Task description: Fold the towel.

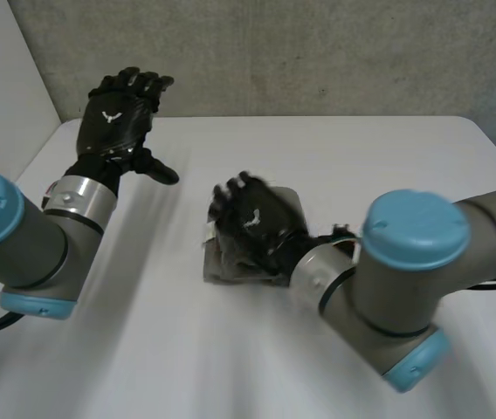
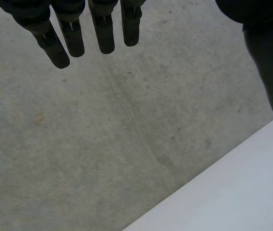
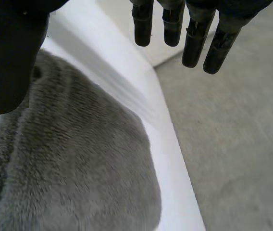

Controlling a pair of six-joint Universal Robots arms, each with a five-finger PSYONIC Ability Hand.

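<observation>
Grey towel (image 3: 79,168), one; left hand (image 1: 113,127), right hand (image 1: 252,223), both spread.

I am working under soft, even light coming from overhead. In the head view the worktop (image 1: 361,157) is glowing near-white, brightest toward 6 o'clock, while the wall (image 1: 318,52) at 12 o'clock is looking dimmer and matte. The left hand (image 1: 113,122) and right hand (image 1: 257,223) are reading almost solid black. The towel (image 3: 79,168) is catching gentle light along its pile.
</observation>
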